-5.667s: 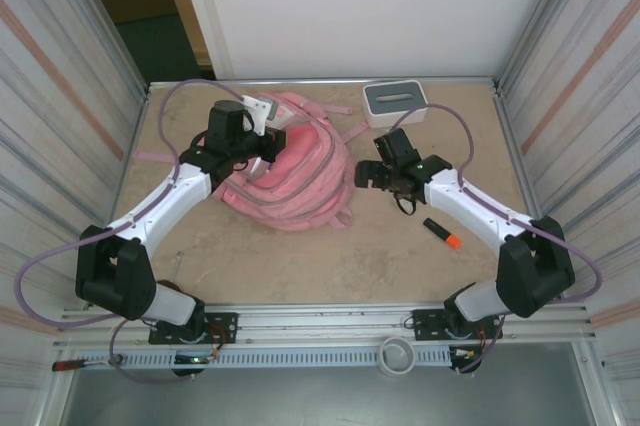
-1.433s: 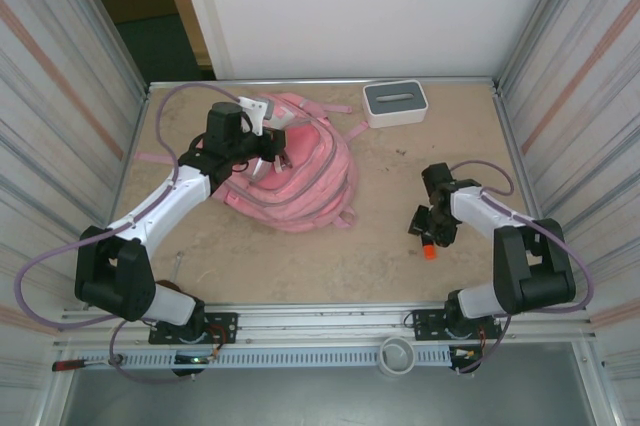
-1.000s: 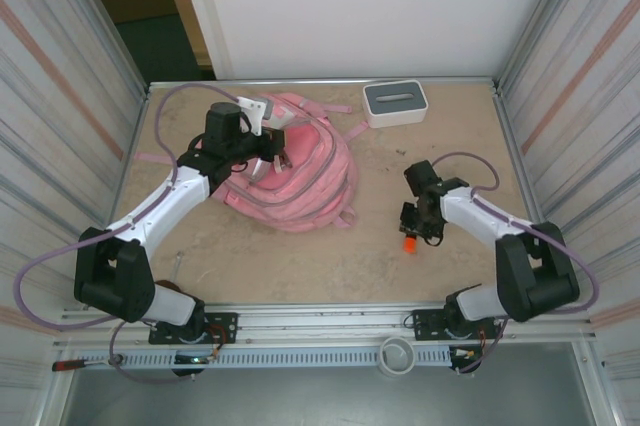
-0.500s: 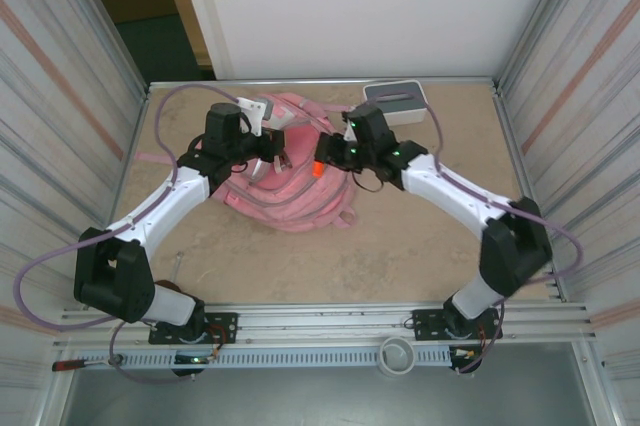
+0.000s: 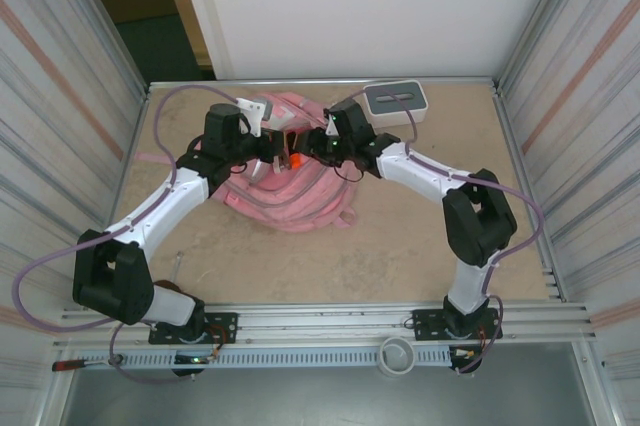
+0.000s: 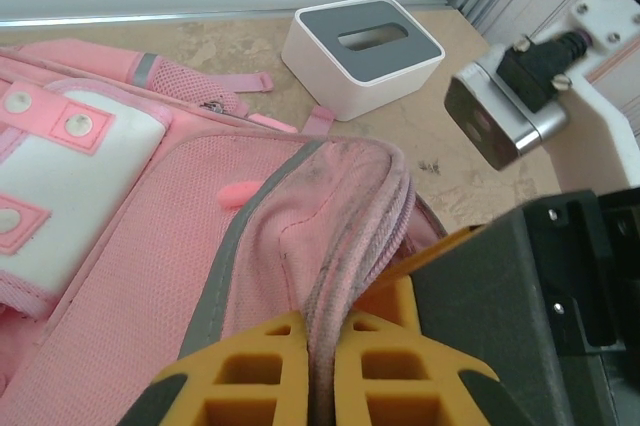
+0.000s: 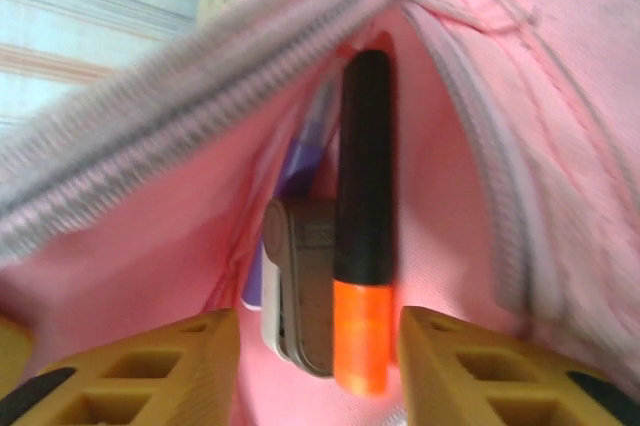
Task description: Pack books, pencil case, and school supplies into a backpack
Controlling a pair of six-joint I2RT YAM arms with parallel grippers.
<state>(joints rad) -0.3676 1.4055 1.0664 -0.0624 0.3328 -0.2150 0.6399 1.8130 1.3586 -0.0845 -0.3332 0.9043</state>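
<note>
Soft pink fabric backpack at 11 o'clock, left gripper clamped on its rim, right gripper parted, orange-tipped dark marker loose between, purple pen half hidden.

Soft, even light falls from above, bright on the pale desk, where shadows are faint and soft-edged. The far-left doorway is dim. In the right wrist view the zip close to the lens is smeared, while the marker is fairly crisp.
</note>
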